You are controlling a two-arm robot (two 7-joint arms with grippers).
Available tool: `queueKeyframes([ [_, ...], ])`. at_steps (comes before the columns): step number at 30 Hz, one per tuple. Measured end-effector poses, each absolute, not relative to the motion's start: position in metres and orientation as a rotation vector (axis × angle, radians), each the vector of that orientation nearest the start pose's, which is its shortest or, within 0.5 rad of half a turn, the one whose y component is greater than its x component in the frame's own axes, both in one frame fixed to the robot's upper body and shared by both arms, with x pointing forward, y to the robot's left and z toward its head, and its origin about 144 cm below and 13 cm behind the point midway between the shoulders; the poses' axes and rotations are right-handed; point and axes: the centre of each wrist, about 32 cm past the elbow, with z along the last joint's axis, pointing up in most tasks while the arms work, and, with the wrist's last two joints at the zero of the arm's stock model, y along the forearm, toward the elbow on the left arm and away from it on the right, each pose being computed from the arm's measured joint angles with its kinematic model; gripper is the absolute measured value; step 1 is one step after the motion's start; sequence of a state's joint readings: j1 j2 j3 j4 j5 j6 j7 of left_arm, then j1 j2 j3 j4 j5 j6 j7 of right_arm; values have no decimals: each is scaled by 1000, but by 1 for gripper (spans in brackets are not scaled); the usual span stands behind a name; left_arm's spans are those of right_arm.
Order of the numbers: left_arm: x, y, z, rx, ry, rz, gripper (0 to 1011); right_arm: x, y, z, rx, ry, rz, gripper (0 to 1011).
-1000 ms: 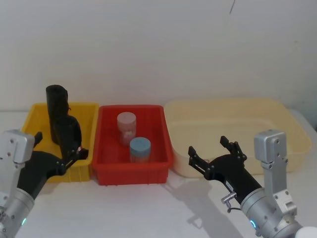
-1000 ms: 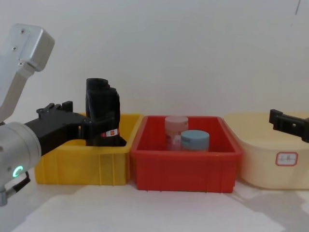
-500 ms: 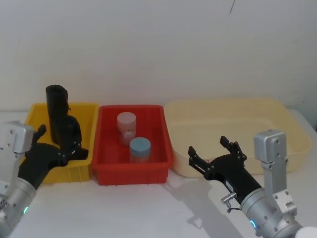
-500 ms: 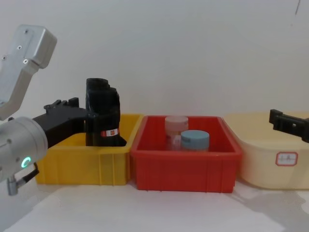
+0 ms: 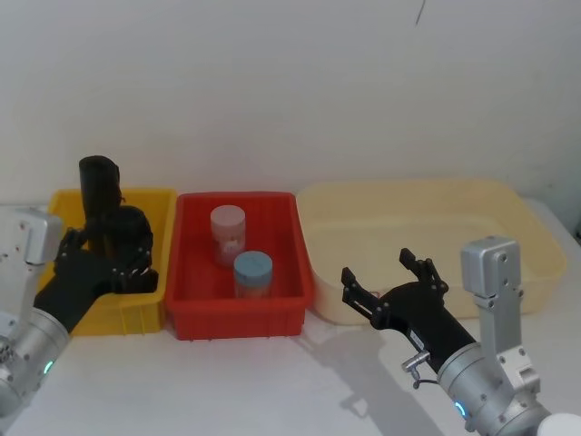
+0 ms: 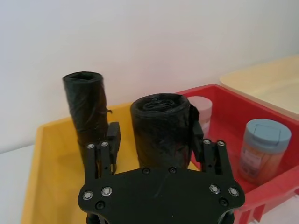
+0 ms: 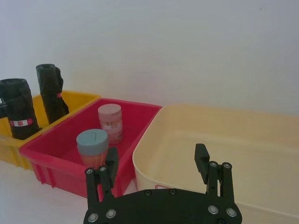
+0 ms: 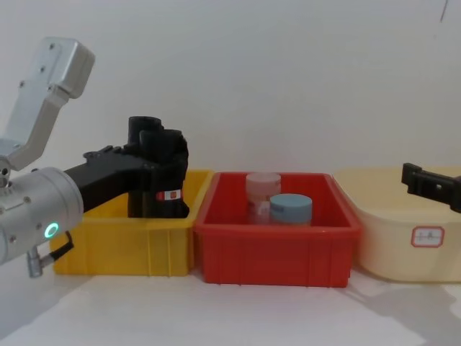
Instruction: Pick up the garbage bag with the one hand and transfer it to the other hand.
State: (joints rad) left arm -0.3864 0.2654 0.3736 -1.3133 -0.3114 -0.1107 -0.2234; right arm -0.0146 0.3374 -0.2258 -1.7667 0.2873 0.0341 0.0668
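The garbage bag [image 6: 161,133] is a black crinkled roll with a red-and-white label, standing upright in the yellow bin [image 5: 150,204]. My left gripper [image 6: 153,135] is open, one finger on each side of the bag [image 5: 129,229]. One finger is close against it and the other stands a little off. From the chest, the left gripper [image 8: 155,169] reaches in from the left across the bag [image 8: 173,207]. My right gripper [image 5: 379,268] hovers open and empty in front of the cream tub, also seen as the right gripper [image 7: 156,155] in its own wrist view.
A second black roll [image 5: 93,186] stands just behind the bag in the same bin. The red bin [image 5: 281,309] holds a pink-lidded jar [image 5: 227,234] and a blue-lidded jar [image 5: 252,274]. A large cream tub [image 5: 508,218] sits at the right.
My left gripper has moved forward over the yellow bin, so its fingers now straddle the garbage bag. The right arm has stayed put.
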Motion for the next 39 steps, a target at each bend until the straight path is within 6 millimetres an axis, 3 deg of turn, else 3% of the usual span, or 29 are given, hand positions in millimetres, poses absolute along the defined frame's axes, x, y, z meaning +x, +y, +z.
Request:
queueKeyframes([
  [12, 568, 216, 1185, -86, -119, 976, 576, 443, -237, 1189, 26, -75, -1229, 1001],
  [24, 571, 217, 1193, -108, -125, 943, 488, 443, -237, 1189, 26, -75, -1229, 1001],
  [39, 574, 219, 1259, -110, -262, 877, 411, 443, -237, 1189, 26, -75, -1229, 1002],
])
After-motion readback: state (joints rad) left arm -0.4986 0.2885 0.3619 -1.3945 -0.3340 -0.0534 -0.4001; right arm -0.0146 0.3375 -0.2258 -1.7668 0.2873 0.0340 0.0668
